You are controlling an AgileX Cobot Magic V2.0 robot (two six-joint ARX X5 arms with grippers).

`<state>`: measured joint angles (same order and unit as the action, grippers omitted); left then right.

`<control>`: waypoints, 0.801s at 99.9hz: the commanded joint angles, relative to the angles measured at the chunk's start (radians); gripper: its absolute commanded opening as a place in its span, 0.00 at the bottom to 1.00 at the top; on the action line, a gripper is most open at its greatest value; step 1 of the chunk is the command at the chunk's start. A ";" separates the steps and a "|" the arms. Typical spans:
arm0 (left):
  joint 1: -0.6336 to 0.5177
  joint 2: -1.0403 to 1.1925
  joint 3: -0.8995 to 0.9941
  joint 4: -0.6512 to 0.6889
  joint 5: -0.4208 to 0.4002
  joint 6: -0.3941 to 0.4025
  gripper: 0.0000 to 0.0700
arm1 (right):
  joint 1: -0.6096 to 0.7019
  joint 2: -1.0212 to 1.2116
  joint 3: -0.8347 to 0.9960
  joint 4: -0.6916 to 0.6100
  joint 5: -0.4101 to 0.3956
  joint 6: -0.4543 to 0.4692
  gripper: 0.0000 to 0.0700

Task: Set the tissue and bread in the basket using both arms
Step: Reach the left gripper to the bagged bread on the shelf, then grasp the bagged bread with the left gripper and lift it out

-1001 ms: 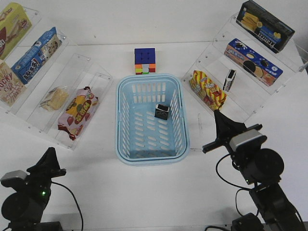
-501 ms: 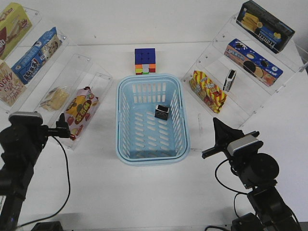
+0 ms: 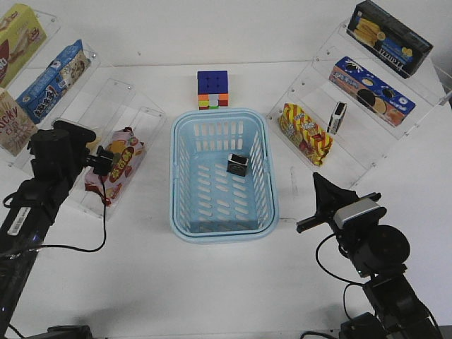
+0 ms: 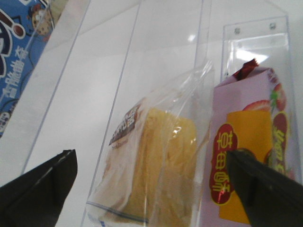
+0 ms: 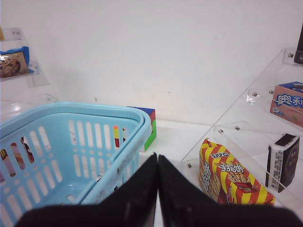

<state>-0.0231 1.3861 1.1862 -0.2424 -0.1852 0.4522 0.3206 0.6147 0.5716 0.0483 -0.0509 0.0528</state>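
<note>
The bread [image 4: 161, 165], tan in a clear wrapper, lies on the left acrylic shelf. In the front view my left arm hides it. My left gripper [image 4: 150, 158] is open, one finger on each side of the bread, not touching it; it also shows in the front view [image 3: 90, 154]. A small black tissue pack [image 3: 237, 165] lies inside the light-blue basket [image 3: 270, 176]. My right gripper [image 3: 318, 181] is shut and empty, just right of the basket's rim [image 5: 71, 111]; its tips show closed in the right wrist view [image 5: 157, 163].
A pink strawberry snack bag [image 4: 251, 142] lies right beside the bread. A blue cookie box [image 4: 19, 61] sits one shelf over. The right shelf holds a red-and-yellow bag [image 3: 304, 133], another black pack [image 3: 338, 117] and boxes. A multicoloured cube [image 3: 212, 90] stands behind the basket.
My left arm has risen from the front left corner to the left shelf and now covers the bread with its fingers open. My right arm drew back slightly, then stayed still.
</note>
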 commanded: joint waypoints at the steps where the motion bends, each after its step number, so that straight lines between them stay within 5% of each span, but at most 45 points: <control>1: 0.000 0.030 0.021 0.006 -0.031 0.018 0.84 | 0.006 0.002 0.013 0.010 -0.001 0.011 0.00; 8: 0.000 0.044 0.021 -0.002 -0.035 0.017 0.65 | 0.006 0.002 0.013 0.010 -0.001 0.011 0.00; 23: -0.002 0.032 0.021 0.000 -0.036 0.014 0.00 | 0.006 0.002 0.013 0.010 -0.001 0.011 0.00; 51: -0.068 -0.070 0.089 -0.003 0.010 -0.033 0.00 | 0.006 0.002 0.013 0.010 -0.001 0.011 0.00; 80: -0.288 -0.176 0.133 0.037 0.538 -0.328 0.00 | 0.006 0.002 0.013 0.010 -0.001 0.032 0.00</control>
<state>-0.2569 1.1770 1.3136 -0.2020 0.2451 0.2462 0.3206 0.6147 0.5716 0.0483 -0.0509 0.0586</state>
